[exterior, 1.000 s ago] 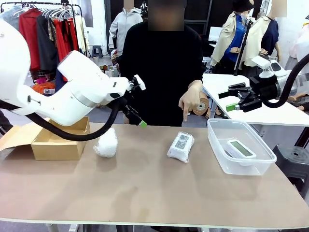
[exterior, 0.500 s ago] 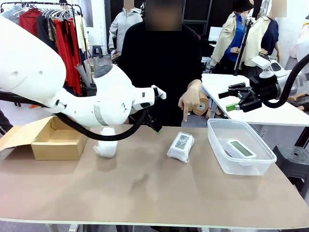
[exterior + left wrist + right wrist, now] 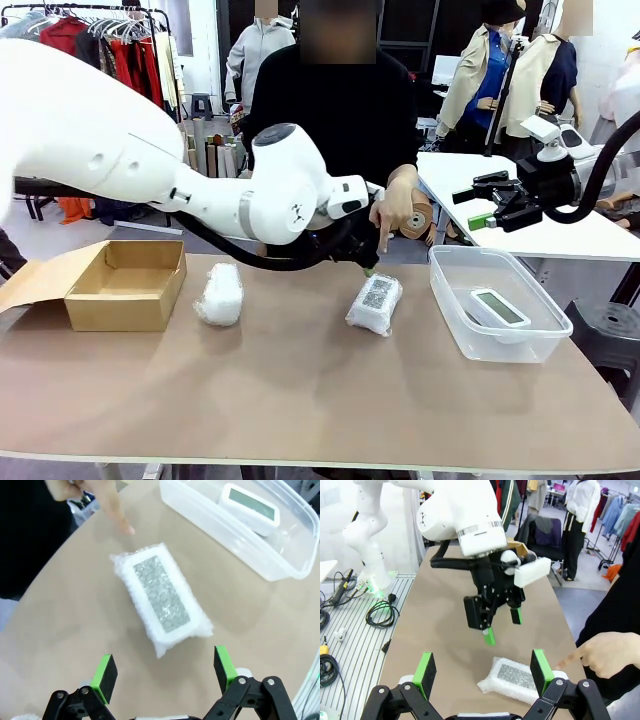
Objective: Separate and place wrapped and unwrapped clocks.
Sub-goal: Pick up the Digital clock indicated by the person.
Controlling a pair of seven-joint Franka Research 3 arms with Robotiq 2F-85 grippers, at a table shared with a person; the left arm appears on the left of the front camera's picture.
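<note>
Left claw (image 3: 164, 669), released and empty, hangs well above and short of the labelled bundle (image 3: 160, 597) at mid-worktop (image 3: 65, 630) — its long axis runs 11 to 5 o'clock in the wrist view, skew to the jaws — while the right claw (image 3: 470, 207), also released, is well off at 3 o'clock.

In the front view the left gripper (image 3: 366, 266) sits in shadow under its own wrist, its fingers hard to make out, and the print on the labelled bundle (image 3: 374, 302) is too small to read. From the left wrist, the clear tub (image 3: 215, 527) and the person's hand (image 3: 92, 494) run off the top edge. From the right wrist, a green pad (image 3: 540, 671) of the right gripper (image 3: 483, 672) covers one end of that bundle.
</note>
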